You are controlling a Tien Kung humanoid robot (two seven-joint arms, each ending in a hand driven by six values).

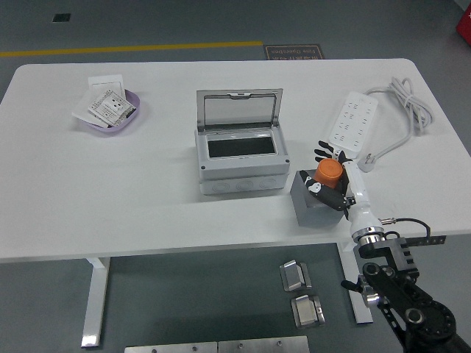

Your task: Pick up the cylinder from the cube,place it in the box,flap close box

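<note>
An orange cylinder [329,173] stands on a grey cube [313,204] near the table's front right. My right hand [330,170] reaches in from the lower right, its black fingers [324,151] curled around the cylinder and its thumb on the near side. The cylinder still rests on the cube's top. A grey box [240,163] sits at the table's middle with its clear flap lid [239,109] standing open toward the far side. My left arm does not appear.
A white power strip [353,121] with its cable [405,99] lies at the right, just beyond my hand. A purple bowl [114,110] holding paper packets sits at the far left. The table's front edge [221,250] runs just below the cube.
</note>
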